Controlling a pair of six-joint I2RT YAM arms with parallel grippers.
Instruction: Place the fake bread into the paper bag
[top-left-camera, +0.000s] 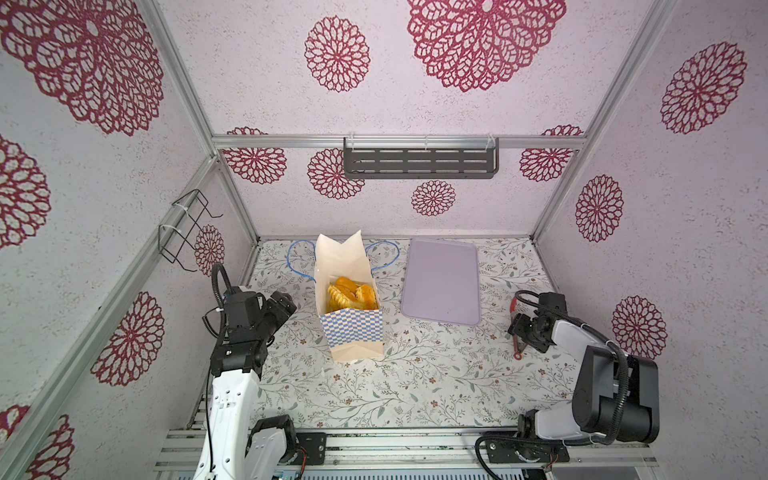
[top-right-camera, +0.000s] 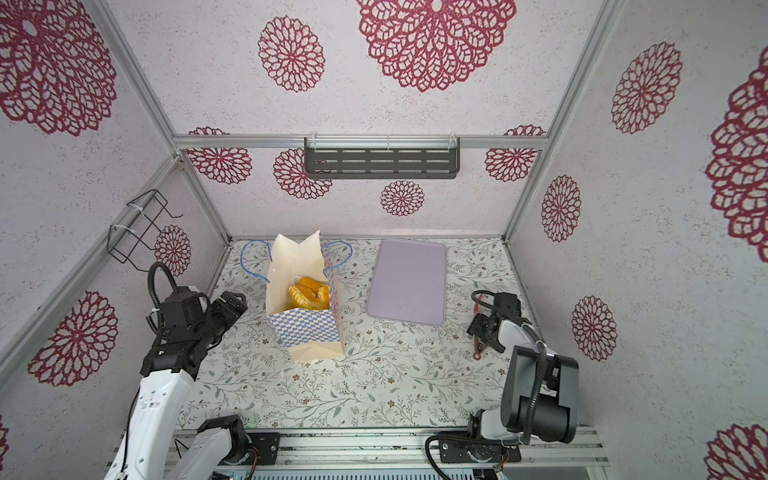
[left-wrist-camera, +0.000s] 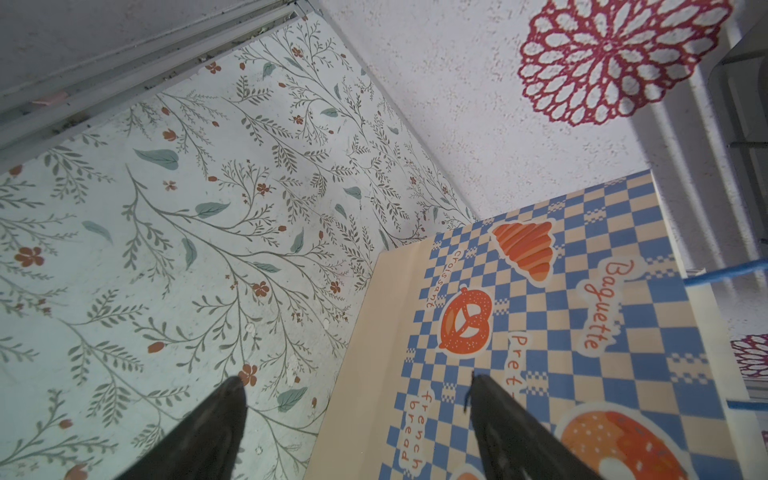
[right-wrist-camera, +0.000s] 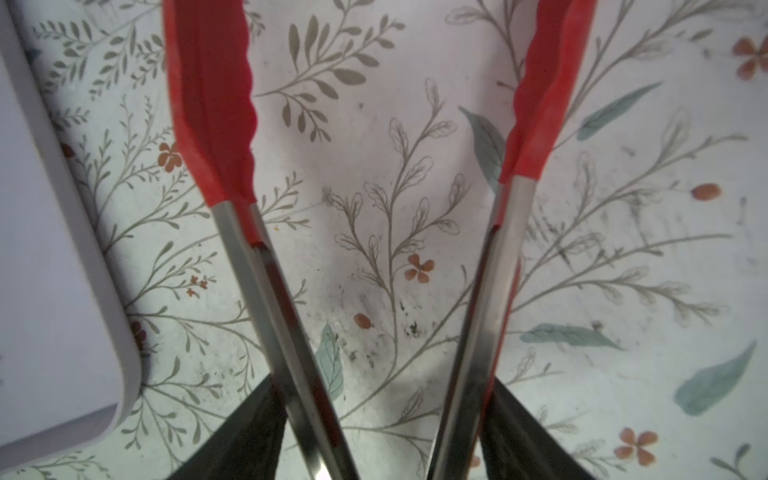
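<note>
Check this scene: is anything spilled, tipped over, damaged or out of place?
Nothing stands out. The paper bag stands upright with the fake bread inside, the lilac tray lies flat, and no bread lies on the table.

Seemingly textured walls (top-left-camera: 415, 104), crimson rosettes (top-left-camera: 337, 54), floral tabletop (top-left-camera: 436, 374)

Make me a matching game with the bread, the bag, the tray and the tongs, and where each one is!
Things: 1 fake bread; 2 paper bag; 3 lilac tray; 4 red tongs.
Places: A flat on the table, next to the bag; B in the right claw; C inside the bag; D standing upright.
Pairs: 1-C; 2-D; 3-A; 4-B.
</note>
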